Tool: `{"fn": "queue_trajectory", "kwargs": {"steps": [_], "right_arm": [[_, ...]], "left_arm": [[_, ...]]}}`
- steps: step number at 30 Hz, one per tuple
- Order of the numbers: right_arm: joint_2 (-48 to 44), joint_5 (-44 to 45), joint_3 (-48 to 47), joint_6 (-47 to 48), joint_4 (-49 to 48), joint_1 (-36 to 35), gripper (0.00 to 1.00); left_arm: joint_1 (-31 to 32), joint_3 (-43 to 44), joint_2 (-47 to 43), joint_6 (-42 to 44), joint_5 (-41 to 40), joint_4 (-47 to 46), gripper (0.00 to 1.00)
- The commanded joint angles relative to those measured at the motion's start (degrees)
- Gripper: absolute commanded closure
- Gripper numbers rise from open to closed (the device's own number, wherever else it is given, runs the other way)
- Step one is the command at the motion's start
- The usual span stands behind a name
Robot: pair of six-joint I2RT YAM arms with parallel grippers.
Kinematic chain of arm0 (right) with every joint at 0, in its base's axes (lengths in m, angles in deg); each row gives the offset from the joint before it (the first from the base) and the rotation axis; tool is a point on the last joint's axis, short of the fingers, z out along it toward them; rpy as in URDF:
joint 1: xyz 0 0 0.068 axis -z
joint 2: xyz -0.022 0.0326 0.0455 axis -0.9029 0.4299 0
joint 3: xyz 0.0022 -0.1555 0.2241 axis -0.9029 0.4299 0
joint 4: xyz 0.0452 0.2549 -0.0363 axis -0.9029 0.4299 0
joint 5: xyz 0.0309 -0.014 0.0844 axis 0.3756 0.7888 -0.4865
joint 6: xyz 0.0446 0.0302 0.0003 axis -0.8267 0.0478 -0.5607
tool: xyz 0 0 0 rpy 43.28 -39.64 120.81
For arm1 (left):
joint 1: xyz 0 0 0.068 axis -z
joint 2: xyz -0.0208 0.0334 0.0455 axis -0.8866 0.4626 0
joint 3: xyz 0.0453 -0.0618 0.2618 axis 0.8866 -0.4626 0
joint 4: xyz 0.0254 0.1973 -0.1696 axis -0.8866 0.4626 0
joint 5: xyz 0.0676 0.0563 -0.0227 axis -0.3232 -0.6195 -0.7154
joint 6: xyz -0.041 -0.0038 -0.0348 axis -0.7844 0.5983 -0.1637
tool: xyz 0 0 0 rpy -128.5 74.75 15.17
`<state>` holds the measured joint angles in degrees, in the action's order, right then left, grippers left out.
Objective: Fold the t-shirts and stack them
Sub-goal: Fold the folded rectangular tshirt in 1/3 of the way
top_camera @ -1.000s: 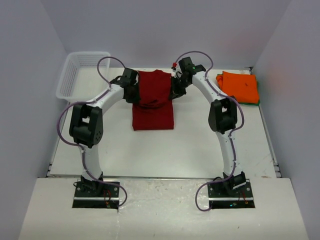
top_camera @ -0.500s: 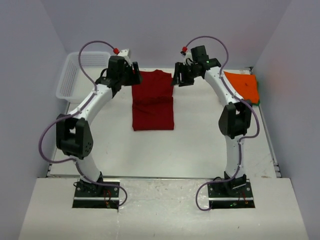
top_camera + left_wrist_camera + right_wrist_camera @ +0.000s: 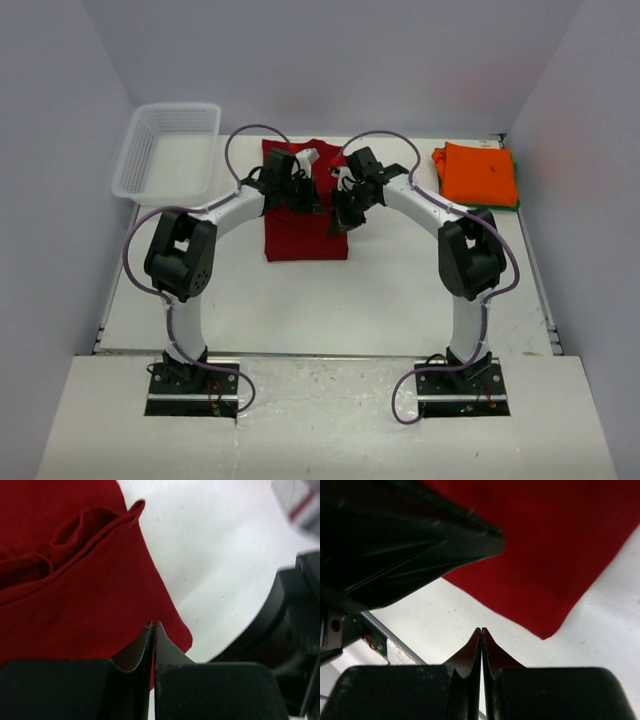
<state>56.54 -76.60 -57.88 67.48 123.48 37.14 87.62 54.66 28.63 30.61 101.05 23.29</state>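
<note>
I see both jaw pairs pressed together: left gripper (image 3: 154, 626) over the dark red t-shirt (image 3: 303, 236) mid-table, right gripper (image 3: 481, 630) just beside its corner. Whether either nips cloth, I cannot tell. Orange t-shirt (image 3: 478, 172) lies far right.

My left pincer (image 3: 154, 625) and right pincer (image 3: 481, 630) came back in over the dark red t-shirt (image 3: 303, 236), both shut again.

No text, label, brand or number can be read in any view. The dark red t-shirt (image 3: 300, 232), the orange t-shirt (image 3: 478, 175) and the white basket (image 3: 135, 160) show only plain surfaces. A white piece with a red stripe (image 3: 300, 502) at the corner of the left wrist view is too blurred to read.
</note>
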Motion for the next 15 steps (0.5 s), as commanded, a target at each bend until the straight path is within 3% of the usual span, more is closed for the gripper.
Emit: {"fn": "queue_trajectory", "kwargs": {"steps": [1, 15], "right_arm": [[-2.5, 0.6, 2.4, -1.8, -4.3, -1.7, 1.0], [2.6, 0.9, 2.3, -4.0, -3.4, -2.0, 1.0]], "left_arm": [[0.0, 0.5, 0.6, -1.1, 3.1, -4.0, 1.0], [-0.9, 7.8, 11.8, 1.4, 0.1, -2.2, 1.0]]}}
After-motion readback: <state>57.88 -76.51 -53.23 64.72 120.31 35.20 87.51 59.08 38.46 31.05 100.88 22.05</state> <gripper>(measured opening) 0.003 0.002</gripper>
